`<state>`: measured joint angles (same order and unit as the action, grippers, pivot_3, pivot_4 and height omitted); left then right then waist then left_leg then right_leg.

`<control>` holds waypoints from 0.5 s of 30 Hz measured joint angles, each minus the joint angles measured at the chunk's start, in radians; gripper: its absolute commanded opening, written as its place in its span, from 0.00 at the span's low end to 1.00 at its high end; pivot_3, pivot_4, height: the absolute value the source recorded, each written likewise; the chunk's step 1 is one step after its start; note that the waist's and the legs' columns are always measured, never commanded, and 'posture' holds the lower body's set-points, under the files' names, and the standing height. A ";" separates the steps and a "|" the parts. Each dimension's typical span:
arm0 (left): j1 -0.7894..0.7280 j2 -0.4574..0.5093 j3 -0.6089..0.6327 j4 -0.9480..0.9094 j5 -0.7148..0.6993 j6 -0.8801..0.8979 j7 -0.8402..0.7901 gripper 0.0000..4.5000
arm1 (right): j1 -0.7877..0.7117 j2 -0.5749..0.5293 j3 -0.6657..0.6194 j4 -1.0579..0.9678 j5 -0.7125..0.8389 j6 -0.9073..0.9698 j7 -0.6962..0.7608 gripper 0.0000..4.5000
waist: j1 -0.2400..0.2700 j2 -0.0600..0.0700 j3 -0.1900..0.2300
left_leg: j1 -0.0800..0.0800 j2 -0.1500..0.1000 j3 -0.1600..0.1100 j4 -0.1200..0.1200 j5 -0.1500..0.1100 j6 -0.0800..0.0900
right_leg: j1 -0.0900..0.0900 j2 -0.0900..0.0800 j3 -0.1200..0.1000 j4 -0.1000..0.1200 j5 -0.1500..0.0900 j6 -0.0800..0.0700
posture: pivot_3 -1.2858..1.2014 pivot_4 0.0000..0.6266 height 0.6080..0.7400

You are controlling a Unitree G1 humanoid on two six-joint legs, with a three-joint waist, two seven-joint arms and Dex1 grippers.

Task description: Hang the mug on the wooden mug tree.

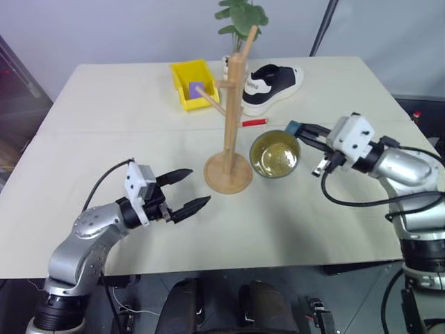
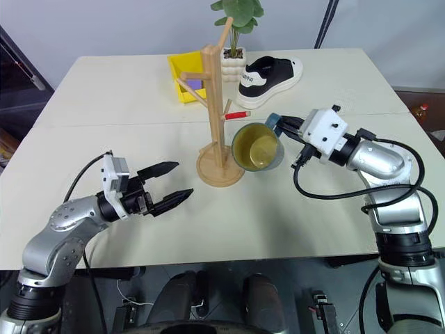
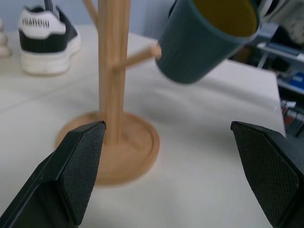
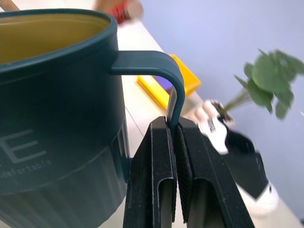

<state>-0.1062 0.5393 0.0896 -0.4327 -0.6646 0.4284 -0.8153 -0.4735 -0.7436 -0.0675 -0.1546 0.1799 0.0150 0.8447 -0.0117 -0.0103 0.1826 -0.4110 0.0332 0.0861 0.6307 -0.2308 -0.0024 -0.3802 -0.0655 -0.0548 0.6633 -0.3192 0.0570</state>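
The dark teal mug with its yellow-green inside hangs tilted in the air just right of the wooden mug tree, its mouth turned toward me. My right gripper is shut on the mug's loop handle. In the left wrist view the mug sits close beside a low peg of the tree, and I cannot tell whether they touch. My left gripper is open and empty above the table, left of the tree's round base.
Behind the tree stand a yellow bin, a black and white shoe and a green potted plant. One of the tree's pegs has a red end. The table's front edge runs near my arms.
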 measured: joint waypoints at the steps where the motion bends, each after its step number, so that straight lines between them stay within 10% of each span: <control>1: -0.011 0.003 0.011 -0.008 -0.014 0.007 0.006 1.00 | -0.016 -0.002 0.009 0.004 -0.001 -0.001 0.008 0.02 | 0.000 0.000 0.000 | 0.000 0.000 0.000 0.000 0.000 0.000 | 0.000 0.000 0.000 0.000 0.000 0.000 | 0.52 0.24 1.00; 15: 0.015 0.039 0.084 -0.103 -0.102 0.075 0.082 1.00 | -0.177 -0.003 0.102 0.064 -0.019 -0.012 0.097 0.02 | -0.001 -0.002 0.001 | 0.000 0.000 0.000 0.001 0.000 0.000 | 0.000 0.000 0.000 0.000 0.000 0.000 | 0.52 0.24 1.00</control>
<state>-0.0912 0.5782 0.1733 -0.5358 -0.7664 0.5038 -0.7335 -0.6507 -0.7468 0.0350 -0.0903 0.1608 0.0028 0.9416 -0.0131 -0.0118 0.1836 -0.4109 0.0331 0.0862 0.6312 -0.2307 -0.0023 -0.3799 -0.0653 -0.0548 0.6635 -0.3191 0.0571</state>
